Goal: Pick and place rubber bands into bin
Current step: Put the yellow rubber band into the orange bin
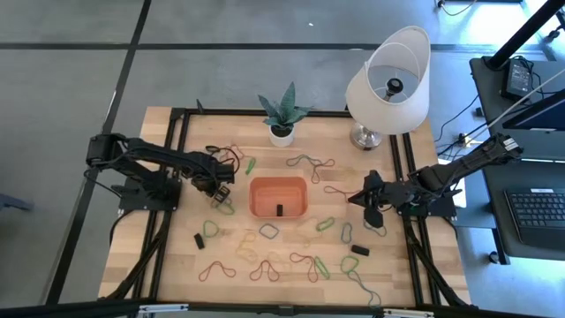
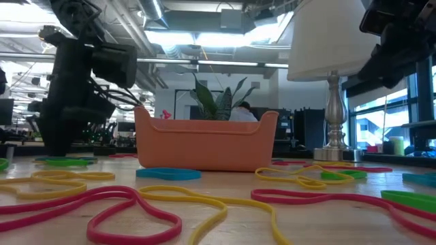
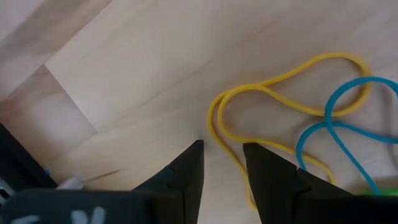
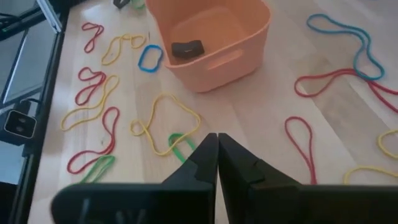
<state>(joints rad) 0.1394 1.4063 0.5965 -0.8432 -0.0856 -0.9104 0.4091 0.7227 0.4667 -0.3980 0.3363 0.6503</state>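
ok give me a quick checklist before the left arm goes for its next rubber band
1. Left gripper open: ok, a gap shows between its dark fingers.
2. Target lined up: ok, the thin yellow rubber band lies at the fingertips, one strand in the gap.
3. Only one band in the grab: cannot tell, a thin teal band overlaps the yellow one close by.
4. Small shallow orange-red plastic bin ready: ok, upright at table centre, one dark block inside.
5. Right gripper out of the way: ok, shut and empty on the bin's far side.
6. White lamp and small potted plant clear of the work: ok, at the table's back edge.
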